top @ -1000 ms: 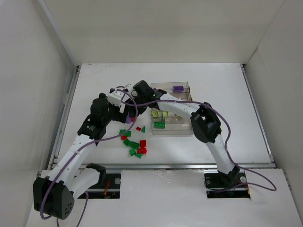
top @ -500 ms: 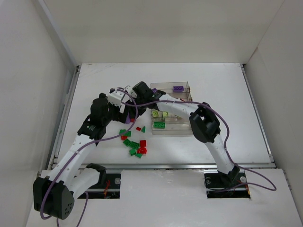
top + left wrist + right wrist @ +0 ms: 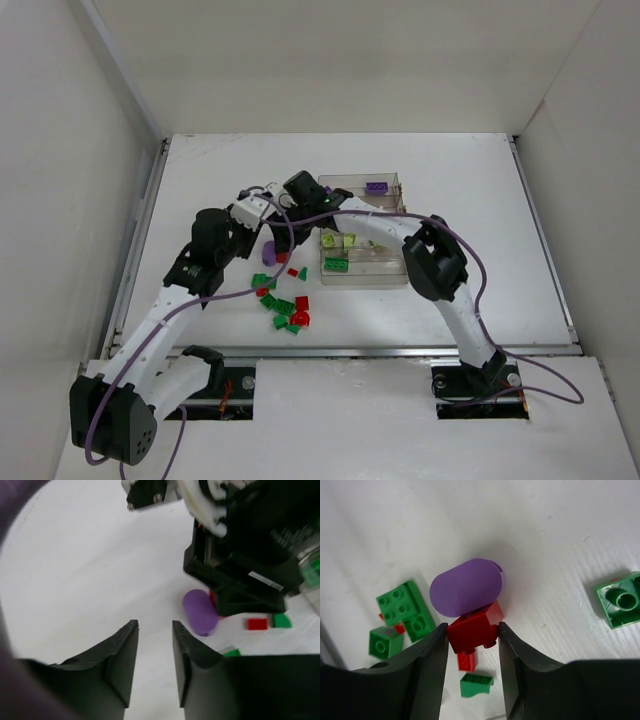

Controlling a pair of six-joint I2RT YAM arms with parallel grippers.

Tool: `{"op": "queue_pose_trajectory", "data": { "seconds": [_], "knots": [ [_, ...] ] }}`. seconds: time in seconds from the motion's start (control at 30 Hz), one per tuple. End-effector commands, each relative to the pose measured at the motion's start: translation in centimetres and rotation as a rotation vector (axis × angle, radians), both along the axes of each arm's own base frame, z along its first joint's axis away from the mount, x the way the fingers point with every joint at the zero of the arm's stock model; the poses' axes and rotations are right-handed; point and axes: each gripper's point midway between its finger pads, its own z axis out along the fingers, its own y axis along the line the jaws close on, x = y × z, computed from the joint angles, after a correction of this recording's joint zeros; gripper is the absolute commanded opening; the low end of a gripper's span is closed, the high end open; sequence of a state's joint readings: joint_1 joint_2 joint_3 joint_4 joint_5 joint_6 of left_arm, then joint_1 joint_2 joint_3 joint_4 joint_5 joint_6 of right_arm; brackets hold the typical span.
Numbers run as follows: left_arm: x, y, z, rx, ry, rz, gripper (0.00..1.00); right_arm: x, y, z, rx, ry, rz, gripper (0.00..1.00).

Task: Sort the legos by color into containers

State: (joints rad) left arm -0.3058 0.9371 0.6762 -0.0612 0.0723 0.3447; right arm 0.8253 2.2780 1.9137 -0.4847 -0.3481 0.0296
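My right gripper (image 3: 471,625) is shut on a red lego (image 3: 474,629) that has a rounded purple piece (image 3: 466,586) stuck to its top, just above the table. From above the pair shows as a purple piece (image 3: 269,250) left of the clear divided container (image 3: 400,203). My left gripper (image 3: 154,625) hovers just left of it with its jaws a narrow gap apart and only bare table between them. Loose green legos (image 3: 283,307) and red legos (image 3: 301,303) lie in front. The container holds a purple lego (image 3: 377,187), lime legos (image 3: 338,241) and a green lego (image 3: 336,264).
The two wrists crowd together left of the container, and the right gripper's black body (image 3: 250,580) fills the upper right of the left wrist view. Under the held lego lie a small red lego (image 3: 467,661) and green legos (image 3: 402,605). White walls enclose the table (image 3: 470,180).
The left gripper's jaws have closed from wide to a narrow gap, uncovering the purple piece. The right gripper keeps its hold in place.
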Motion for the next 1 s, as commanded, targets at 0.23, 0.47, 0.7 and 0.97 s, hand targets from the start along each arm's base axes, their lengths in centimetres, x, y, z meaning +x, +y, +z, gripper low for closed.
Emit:
{"op": "queue_pose_trajectory", "data": {
  "seconds": [0.23, 0.47, 0.7, 0.97],
  "knots": [
    [-1.2, -0.4, 2.7, 0.414, -0.3, -0.372, 0.76, 0.5, -4.1, 10.6, 0.223, 0.057, 0.044, 0.0],
    [-1.2, -2.4, 2.6, 0.579, -0.415, -0.612, 0.88, -0.3, -5.0, 15.2, 0.282, 0.073, 0.05, 0.0],
    [0.5, -4.7, 3.7, 0.665, -0.479, -0.74, 0.84, -2.0, -5.6, 17.8, 0.322, 0.082, 0.072, 0.0],
    [0.4, -6.0, 3.0, 0.706, -0.466, -0.827, 0.6, -3.3, -5.6, 18.6, 0.345, 0.091, 0.095, 0.0]
  ]
}}
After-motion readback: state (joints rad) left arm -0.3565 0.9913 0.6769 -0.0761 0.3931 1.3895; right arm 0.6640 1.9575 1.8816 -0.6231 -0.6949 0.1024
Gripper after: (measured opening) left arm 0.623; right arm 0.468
